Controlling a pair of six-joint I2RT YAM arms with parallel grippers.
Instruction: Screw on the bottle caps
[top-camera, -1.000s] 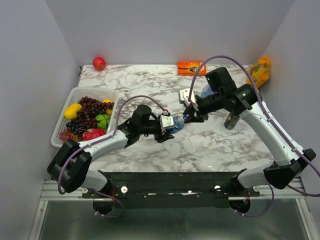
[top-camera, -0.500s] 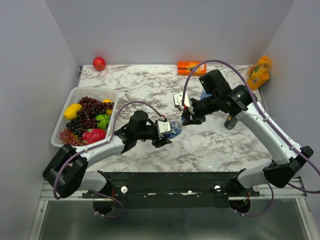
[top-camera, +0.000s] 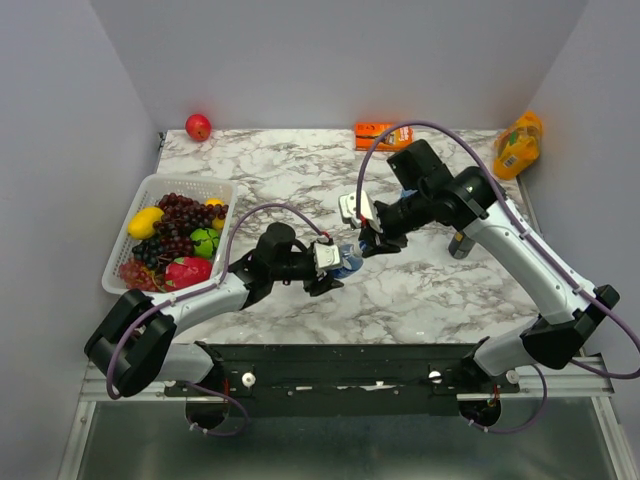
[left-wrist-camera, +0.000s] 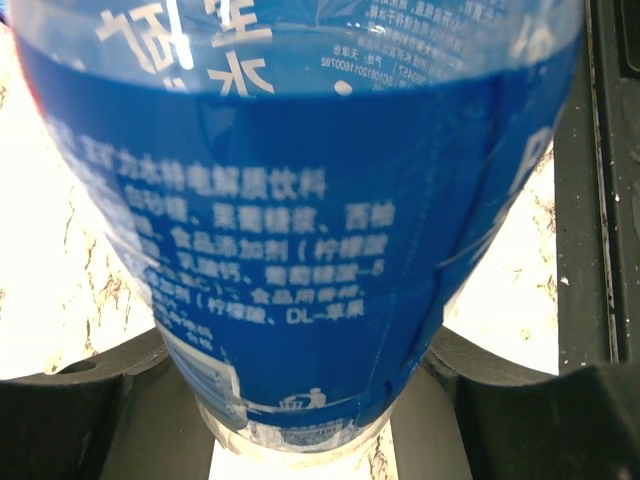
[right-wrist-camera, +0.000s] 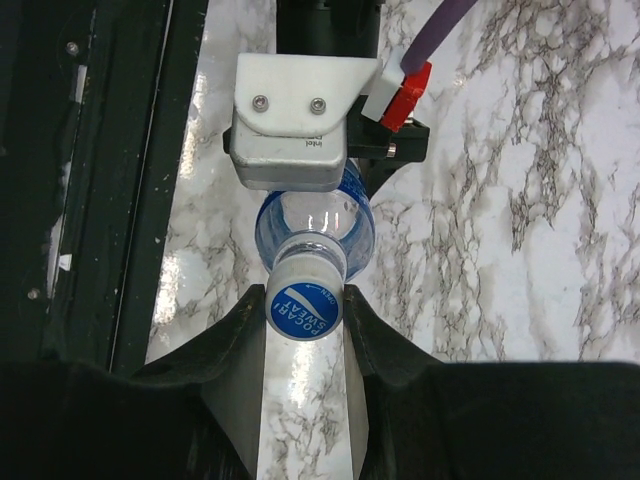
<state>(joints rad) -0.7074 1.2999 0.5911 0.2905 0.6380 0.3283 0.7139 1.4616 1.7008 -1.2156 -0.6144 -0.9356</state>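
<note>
White plastic mesh forms the basket (top-camera: 165, 182) at the left of the overhead frame. In it lie dark grapes (top-camera: 178, 218), a yellow lemon (top-camera: 145, 222) and some green and red fruit.

Near the centre of that frame the left gripper (top-camera: 334, 262) is clamped across the blue label of the bottle (top-camera: 349, 262). The bottle's long axis slants from lower left to upper right, with the neck toward the right gripper (top-camera: 372, 241).

The right wrist view looks almost straight down that axis. The blue cap (right-wrist-camera: 305, 308) sits on the neck at lower centre, and both dark fingers (right-wrist-camera: 243, 335) press against its sides, clamping it.

The left wrist view shows neither cap nor neck. The label's white print fills the frame, and the bottle (left-wrist-camera: 300, 250) is wedged between the black fingers (left-wrist-camera: 70, 410) at the bottom corners.
</note>
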